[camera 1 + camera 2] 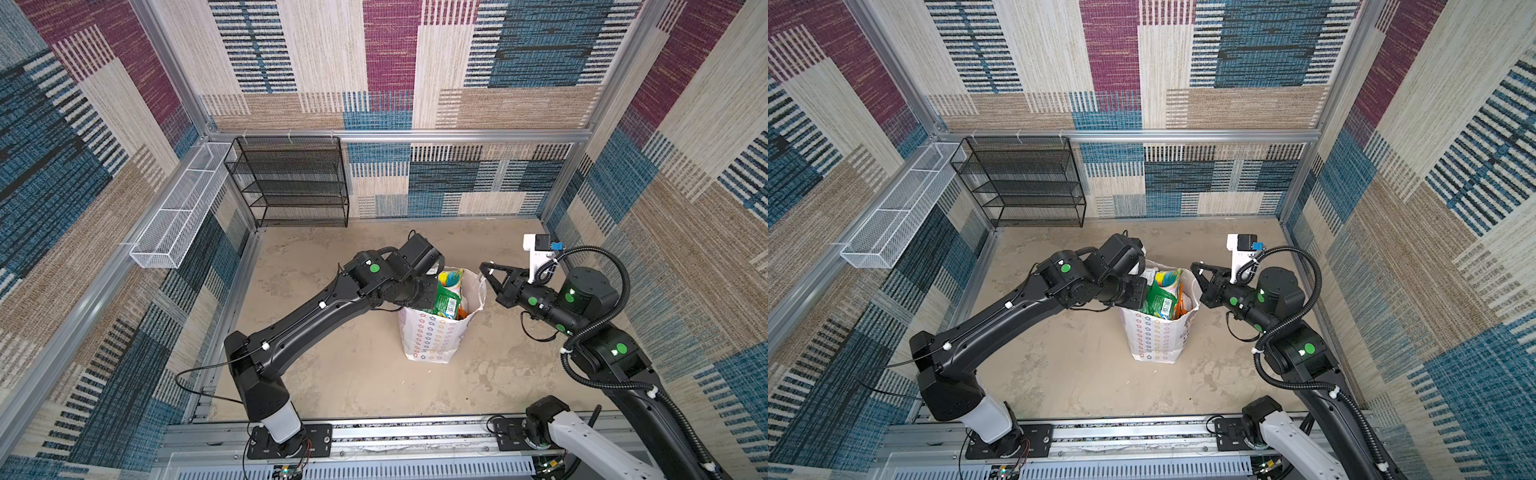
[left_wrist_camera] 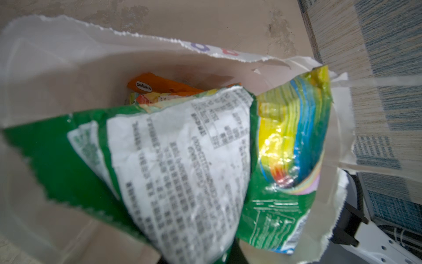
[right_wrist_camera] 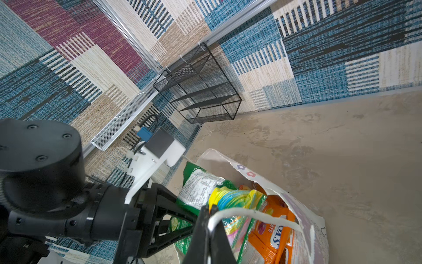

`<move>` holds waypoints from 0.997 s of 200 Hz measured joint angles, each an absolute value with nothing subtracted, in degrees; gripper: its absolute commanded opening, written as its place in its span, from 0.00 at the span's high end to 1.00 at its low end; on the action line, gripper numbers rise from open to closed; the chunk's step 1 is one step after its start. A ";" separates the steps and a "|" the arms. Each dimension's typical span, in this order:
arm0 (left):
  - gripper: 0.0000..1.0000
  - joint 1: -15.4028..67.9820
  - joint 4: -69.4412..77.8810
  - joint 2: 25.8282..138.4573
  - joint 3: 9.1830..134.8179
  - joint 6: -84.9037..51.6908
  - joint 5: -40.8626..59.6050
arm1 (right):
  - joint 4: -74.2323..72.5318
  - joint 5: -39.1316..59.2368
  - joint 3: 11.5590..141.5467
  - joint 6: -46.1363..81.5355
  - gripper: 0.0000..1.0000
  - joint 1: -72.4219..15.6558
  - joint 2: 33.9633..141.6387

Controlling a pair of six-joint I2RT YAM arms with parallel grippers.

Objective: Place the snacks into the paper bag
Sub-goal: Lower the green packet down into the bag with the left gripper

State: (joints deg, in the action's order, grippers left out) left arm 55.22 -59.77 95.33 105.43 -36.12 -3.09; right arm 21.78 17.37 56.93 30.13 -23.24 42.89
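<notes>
Paper bag upright on tabletop; inside, orange FOX'S packet and rainbow packet. Left gripper at the mouth pinches green packet, partly in. Right gripper clamped on loop handle.

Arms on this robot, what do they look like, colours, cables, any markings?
Both arms are black with round green dots at the joints and white shells near the base. The left arm carries a thin black cable in white clips; the right arm a ribbed black hose. The right claw is a black triangular frame.
</notes>
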 measured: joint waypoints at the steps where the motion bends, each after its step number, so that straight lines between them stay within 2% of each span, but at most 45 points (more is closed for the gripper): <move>1: 0.84 55.27 -59.72 95.29 105.43 -36.14 -3.09 | 21.78 17.37 56.93 30.13 1.00 -23.24 42.89; 78: 0.84 55.51 -57.89 98.74 104.25 -36.25 -2.81 | 21.74 17.56 56.90 30.59 1.00 -23.24 42.72; 118: 0.77 55.31 -57.95 101.06 104.90 -36.25 -4.32 | 21.78 17.56 56.73 30.85 1.00 -23.24 42.46; 132: 0.68 55.13 -57.98 102.24 105.56 -36.25 -4.58 | 21.78 17.56 56.73 30.98 1.00 -23.24 42.46; 149: 0.45 54.87 -58.39 103.39 106.87 -36.27 -5.48 | 21.78 17.56 56.73 30.98 1.00 -23.22 42.41; 162: 0.32 54.76 -59.00 103.81 108.51 -36.25 -5.85 | 21.78 17.56 56.73 30.98 1.00 -23.22 42.37; 177: 0.28 54.74 -59.57 103.53 110.59 -36.23 -6.13 | 21.78 17.56 56.73 30.98 1.00 -23.22 42.30; 199: 0.29 54.72 -60.36 101.25 113.03 -35.81 -6.00 | 21.80 17.54 56.73 30.98 1.00 -23.22 42.35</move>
